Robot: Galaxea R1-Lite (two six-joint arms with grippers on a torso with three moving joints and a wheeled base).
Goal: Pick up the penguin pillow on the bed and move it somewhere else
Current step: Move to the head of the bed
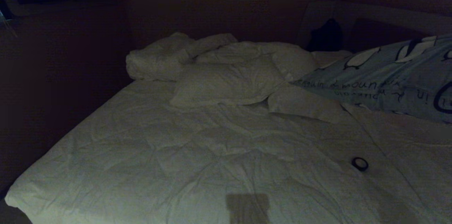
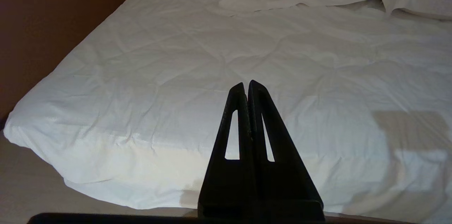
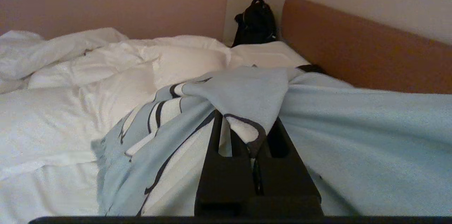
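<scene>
Gripping a bunched fold of the penguin pillow [image 3: 247,93], the right gripper [image 3: 252,128] has its two dark fingers pinched tight on the light blue fabric, which drapes over and hides their tips. In the head view neither arm shows. There the penguin pillow [image 1: 388,75] sits at the far right of the bed [image 1: 141,153], tilted, its left corner low near the white pillows and its right side higher, running out of the picture. Black-and-white penguins and a line of dark handwritten text show on its face.

The bed is wide, covered by a wrinkled white duvet [image 1: 197,160]. Two plain white pillows [image 1: 226,82] lie toward the far end, one just left of the penguin pillow, and a heap of bunched white bedding [image 1: 159,58] lies at the far left corner. A small dark ring-shaped object [image 1: 360,163] rests on the duvet at the near right, well apart from the pillows. A brown headboard [image 3: 353,51] runs along the far right side, with a black object [image 3: 256,22] propped at its far end.

The left gripper [image 2: 247,88] hangs over the near left part of the bed, its fingers pressed together, holding nothing.
</scene>
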